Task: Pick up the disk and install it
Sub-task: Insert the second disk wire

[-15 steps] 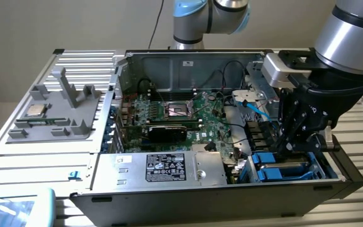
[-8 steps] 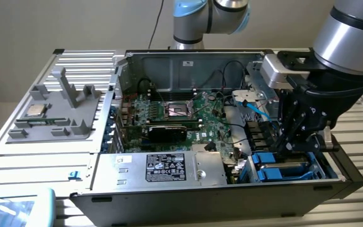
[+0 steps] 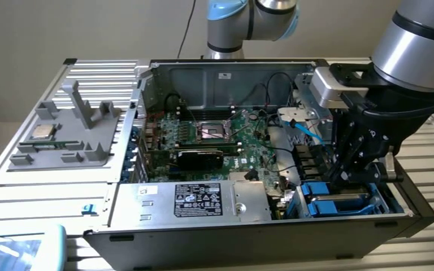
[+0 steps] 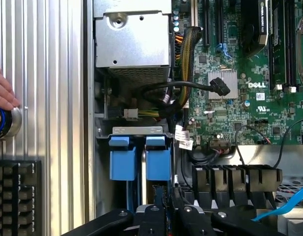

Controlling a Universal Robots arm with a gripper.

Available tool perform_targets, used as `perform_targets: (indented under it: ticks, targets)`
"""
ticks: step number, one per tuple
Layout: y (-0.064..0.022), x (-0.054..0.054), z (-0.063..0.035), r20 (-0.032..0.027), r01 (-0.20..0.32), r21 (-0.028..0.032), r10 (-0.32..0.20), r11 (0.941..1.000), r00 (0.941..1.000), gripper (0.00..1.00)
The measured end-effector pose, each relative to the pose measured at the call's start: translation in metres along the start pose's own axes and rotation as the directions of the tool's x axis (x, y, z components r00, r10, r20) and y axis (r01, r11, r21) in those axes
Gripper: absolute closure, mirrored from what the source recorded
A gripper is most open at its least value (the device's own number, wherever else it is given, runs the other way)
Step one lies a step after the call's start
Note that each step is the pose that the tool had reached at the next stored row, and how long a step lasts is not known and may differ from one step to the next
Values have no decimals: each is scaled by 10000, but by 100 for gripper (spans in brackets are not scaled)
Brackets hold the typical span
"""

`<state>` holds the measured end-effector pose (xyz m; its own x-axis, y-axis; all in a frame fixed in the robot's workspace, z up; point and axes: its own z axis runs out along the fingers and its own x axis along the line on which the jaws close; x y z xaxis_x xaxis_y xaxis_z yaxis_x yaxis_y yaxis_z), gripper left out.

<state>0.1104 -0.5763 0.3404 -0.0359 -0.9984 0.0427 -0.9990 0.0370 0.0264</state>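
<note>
The disk (image 3: 336,204) stands on edge in its blue carrier in the drive bay at the front corner of the open computer case (image 3: 225,70), on the exterior view's right. In the wrist view two blue carrier ends sit side by side, and the disk (image 4: 158,164) is the one nearer the motherboard. My gripper (image 3: 350,183) reaches down into the bay right over it. Its black fingers (image 4: 152,212) stand close together, shut, with the gripper (image 4: 166,196) at the carrier's edge. Whether they pinch the carrier is hidden.
A silver power supply (image 3: 194,200) with a black label fills the case's front. Motherboard (image 3: 217,132), black cables (image 4: 166,93) and a blue cable (image 3: 307,130) lie beside and behind the drive bay. A grey fixture (image 3: 66,135) with a small chip lies at the exterior view's left. A hand (image 4: 1,93) rests on a round button.
</note>
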Motion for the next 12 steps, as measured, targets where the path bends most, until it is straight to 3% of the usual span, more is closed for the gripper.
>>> perform_targets:
  ticks: [12]
  targets:
    - [-17, 6, 8, 11, 2, 0, -2, 10000, 10000, 85]
